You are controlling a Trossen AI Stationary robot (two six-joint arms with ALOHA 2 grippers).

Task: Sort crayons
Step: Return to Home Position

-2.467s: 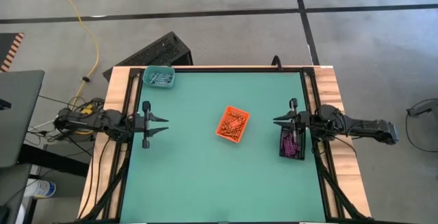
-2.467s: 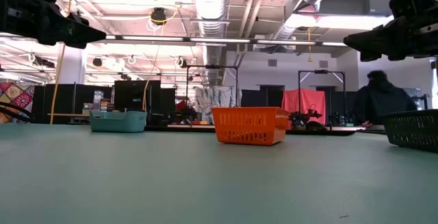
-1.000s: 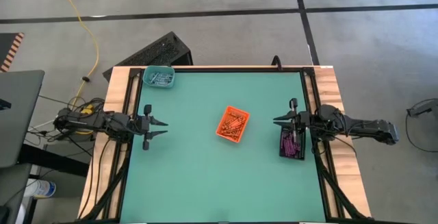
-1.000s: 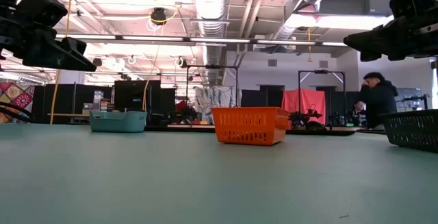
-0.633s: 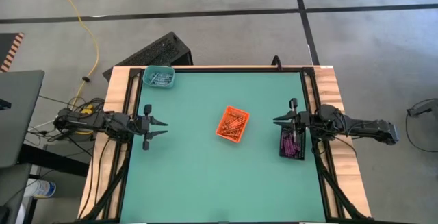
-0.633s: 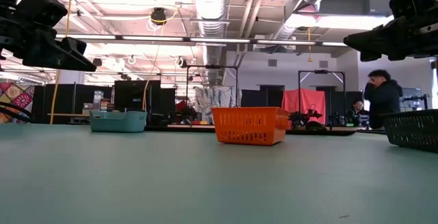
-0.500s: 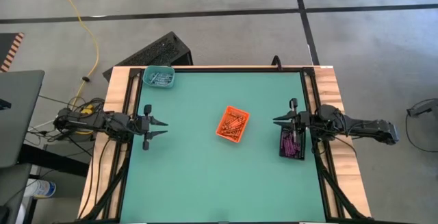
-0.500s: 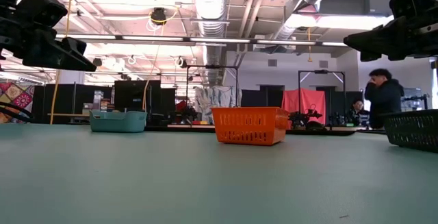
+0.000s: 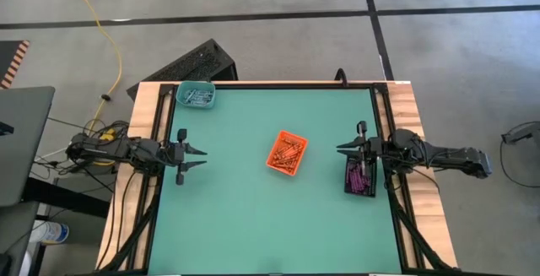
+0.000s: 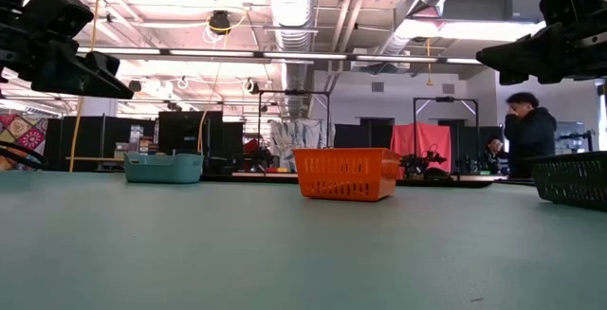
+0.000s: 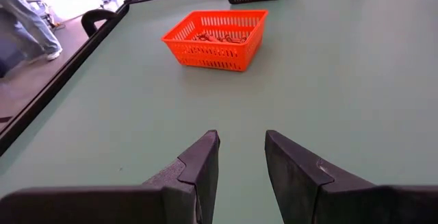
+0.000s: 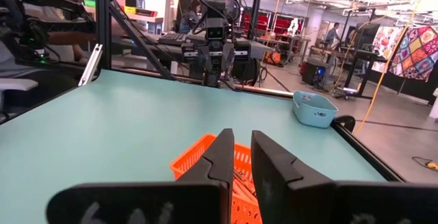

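Note:
Orange-red crayons (image 9: 289,149) lie in an orange tray (image 11: 212,53) at the table's middle. Purple-pink crayons (image 9: 363,177) lie in a black tray (image 9: 348,183) at the right edge. Blue-grey crayons (image 9: 199,97) lie in a teal tray (image 9: 182,95) at the far left corner. My left gripper (image 9: 204,157) hovers above the mat at the left edge, pointing toward the orange tray, open with nothing between its fingers (image 11: 205,162). My right gripper (image 9: 339,149) hovers at the right edge, just beyond the black tray. It is open by a narrow gap and holds nothing.
Bare green mat (image 9: 253,217) stretches around the orange tray. Black frame rails (image 9: 381,124) and wooden borders (image 9: 143,116) run along the left and right sides. In the low view, a person (image 10: 527,130) stands in the room behind the table.

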